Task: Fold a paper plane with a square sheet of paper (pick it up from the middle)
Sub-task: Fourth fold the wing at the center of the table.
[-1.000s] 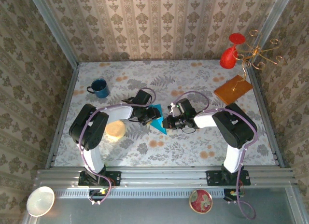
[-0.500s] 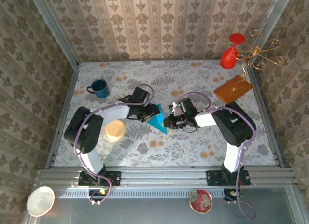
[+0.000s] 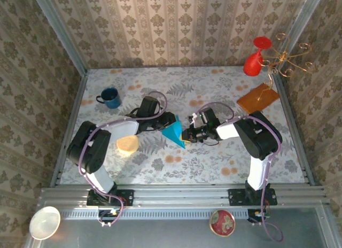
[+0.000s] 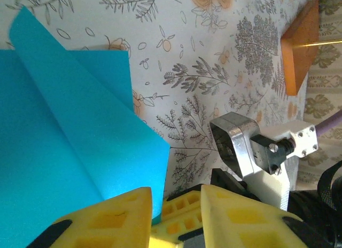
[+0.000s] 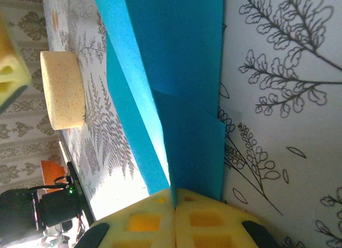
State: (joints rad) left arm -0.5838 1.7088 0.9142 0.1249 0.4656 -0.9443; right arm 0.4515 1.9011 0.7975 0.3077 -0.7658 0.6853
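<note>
Square sheet of paper: teal, partly folded, resting on the bench near its centre, between the two grippers. Right gripper: clamped tight on the sheet's lower edge. Left gripper: jaws narrow, with nothing between them, above the sheet. Step judged in hand: an early fold, crease not yet pressed. Next move calls for the edges to be aligned and the flap laid flat.
</note>
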